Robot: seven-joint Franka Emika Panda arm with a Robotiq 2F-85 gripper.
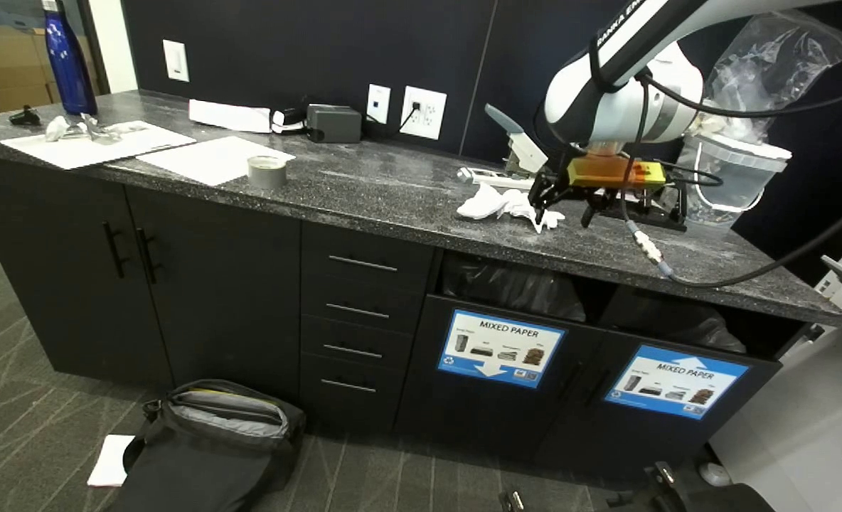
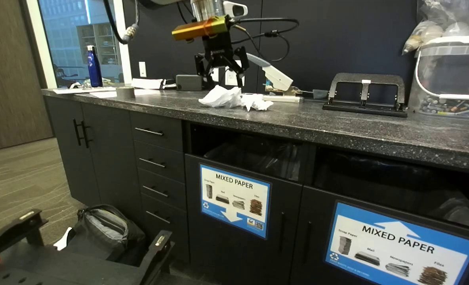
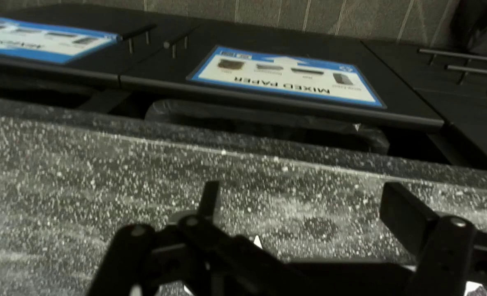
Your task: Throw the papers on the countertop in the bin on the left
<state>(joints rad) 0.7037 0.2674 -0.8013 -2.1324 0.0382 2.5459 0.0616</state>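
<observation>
Wrist view shows the end effector (image 3: 302, 201) spread and empty, presumably to straddle the crumpled papers (image 2: 233, 98), which in both exterior views lie on the tabletop (image 2: 321, 126) above the left mixed-paper bin (image 2: 258, 156).

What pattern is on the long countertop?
White speckles on dark grey: the countertop shows them best in the wrist view.

The papers (image 2: 234, 98), white and crumpled, lie in a loose heap on the dark grey, speckled table (image 1: 364, 181). The left bin (image 2: 254, 158), marked MIXED PAPER, is a dark opening under the table's front edge, lined with plastic; the papers lie roughly above it.
</observation>
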